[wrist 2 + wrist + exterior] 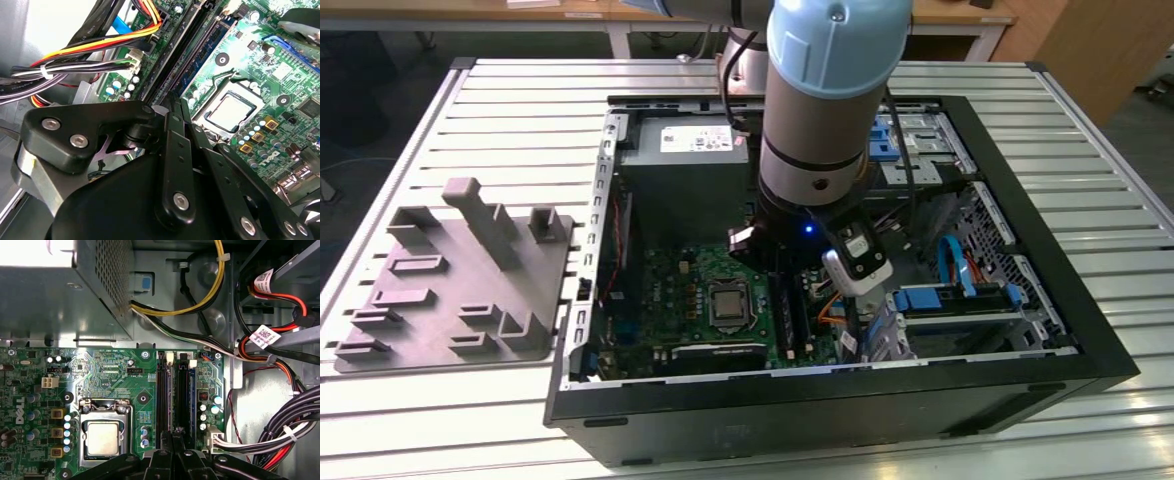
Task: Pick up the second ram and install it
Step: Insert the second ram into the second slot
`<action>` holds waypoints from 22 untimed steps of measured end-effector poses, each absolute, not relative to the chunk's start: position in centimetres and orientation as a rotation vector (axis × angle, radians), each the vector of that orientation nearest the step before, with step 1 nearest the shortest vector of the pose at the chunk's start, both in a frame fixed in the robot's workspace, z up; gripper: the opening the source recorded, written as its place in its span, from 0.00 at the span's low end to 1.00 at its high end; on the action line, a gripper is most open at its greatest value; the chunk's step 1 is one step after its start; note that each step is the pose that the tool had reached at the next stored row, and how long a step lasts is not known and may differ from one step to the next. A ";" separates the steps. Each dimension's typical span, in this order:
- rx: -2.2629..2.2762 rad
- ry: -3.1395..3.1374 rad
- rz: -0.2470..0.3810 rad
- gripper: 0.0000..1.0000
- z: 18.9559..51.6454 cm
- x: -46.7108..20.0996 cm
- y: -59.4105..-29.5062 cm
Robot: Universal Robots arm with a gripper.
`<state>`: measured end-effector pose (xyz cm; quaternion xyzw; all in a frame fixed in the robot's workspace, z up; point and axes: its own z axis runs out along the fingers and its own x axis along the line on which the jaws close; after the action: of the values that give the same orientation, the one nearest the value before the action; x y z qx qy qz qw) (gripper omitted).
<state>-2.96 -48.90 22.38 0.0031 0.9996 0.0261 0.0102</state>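
My gripper (176,97) hangs low inside the open computer case (1067,330), just above the long black memory slots (164,400) of the green motherboard (105,375). Its fingers are shut, and nothing shows between the tips (173,436). A narrow blue ram stick (212,47) stands edge-on in a slot (191,400) right beside the fingertips, toward the cables. I cannot tell whether this stick is the second ram. In the exterior view the arm (821,120) reaches straight down into the case.
The processor socket (103,437) lies beside the slots. Bundled cables (280,435) run along the other side, and the grey power supply (65,295) sits beyond the slots' far end. A grey holder fixture (454,280) stands on the slatted table at the exterior view's left.
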 end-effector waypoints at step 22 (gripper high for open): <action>0.010 3.120 0.082 0.11 22.3 -3.0 -48.9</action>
<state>-2.96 -48.90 22.35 0.0032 0.9996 0.0263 0.0102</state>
